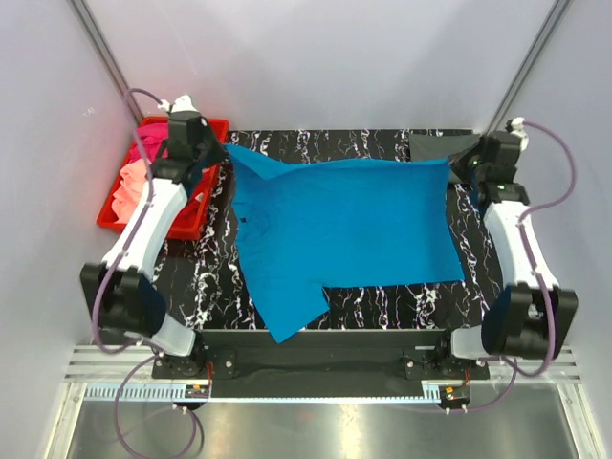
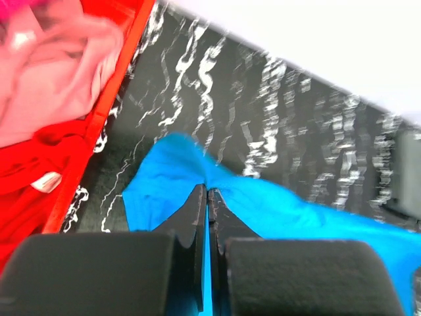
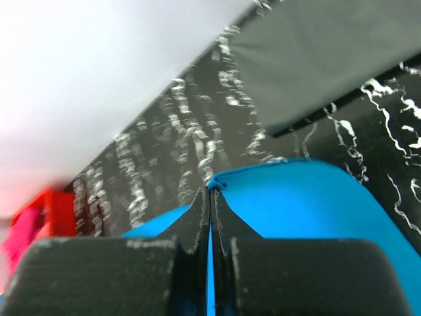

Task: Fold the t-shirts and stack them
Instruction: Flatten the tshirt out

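A bright blue t-shirt [image 1: 344, 225] is stretched out over the black marbled table [image 1: 382, 306], lifted at its two far corners. My left gripper [image 1: 222, 153] is shut on the far left corner of the blue t-shirt [image 2: 177, 178], with the cloth pinched between the fingers. My right gripper [image 1: 459, 163] is shut on the far right corner, where the blue t-shirt [image 3: 296, 197] bunches at the fingertips. Pink and peach t-shirts [image 1: 134, 182] lie in the red bin. A dark grey t-shirt [image 1: 435, 145] lies flat at the far right of the table.
The red plastic bin [image 1: 208, 129] stands at the far left, just beside the left arm. Grey walls close in the table on three sides. The marbled table surface [image 2: 283, 112] stretches beyond the held cloth.
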`<move>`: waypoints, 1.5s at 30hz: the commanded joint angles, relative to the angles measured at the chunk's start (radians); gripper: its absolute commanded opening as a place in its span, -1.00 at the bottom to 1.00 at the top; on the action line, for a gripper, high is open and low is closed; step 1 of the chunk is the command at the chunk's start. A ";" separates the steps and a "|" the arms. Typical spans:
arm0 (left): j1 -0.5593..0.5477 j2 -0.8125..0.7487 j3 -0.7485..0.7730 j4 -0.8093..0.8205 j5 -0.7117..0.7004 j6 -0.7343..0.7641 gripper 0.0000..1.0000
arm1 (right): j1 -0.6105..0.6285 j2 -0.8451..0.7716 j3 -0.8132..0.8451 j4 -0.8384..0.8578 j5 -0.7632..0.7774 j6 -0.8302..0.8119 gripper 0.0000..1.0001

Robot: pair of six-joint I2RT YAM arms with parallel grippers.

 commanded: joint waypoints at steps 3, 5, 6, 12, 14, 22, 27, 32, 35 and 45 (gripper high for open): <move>-0.003 -0.344 0.173 -0.042 -0.076 0.028 -1.00 | -0.001 -0.288 0.299 -0.324 -0.049 -0.072 -1.00; -0.003 -0.422 0.207 -0.062 -0.084 0.041 -1.00 | -0.001 -0.356 0.344 -0.412 -0.073 -0.068 -1.00; -0.003 -0.459 0.216 -0.062 -0.079 0.042 -1.00 | -0.001 -0.417 0.385 -0.442 -0.081 -0.062 -1.00; -0.003 -0.751 0.262 -0.086 -0.049 0.024 -1.00 | -0.001 -0.611 0.610 -0.724 -0.159 -0.029 -1.00; -0.003 -0.823 0.290 -0.115 -0.049 0.016 -1.00 | -0.001 -0.651 0.723 -0.795 -0.171 -0.031 -1.00; -0.003 -0.803 0.523 -0.332 -0.007 0.042 -1.00 | 0.001 -0.663 1.019 -1.029 -0.109 -0.060 -1.00; -0.003 -0.757 0.338 -0.215 0.077 0.042 -1.00 | 0.002 -0.651 0.740 -0.893 0.008 -0.083 -1.00; -0.003 -0.627 0.140 -0.079 0.109 0.062 -1.00 | 0.002 -0.623 0.409 -0.649 0.026 -0.072 -1.00; -0.003 -0.538 0.014 0.074 0.108 0.084 -1.00 | 0.002 -0.576 0.220 -0.462 0.025 -0.072 -1.00; -0.003 -0.233 -0.195 0.466 0.074 0.174 -1.00 | 0.002 -0.315 -0.168 0.040 -0.009 -0.039 -1.00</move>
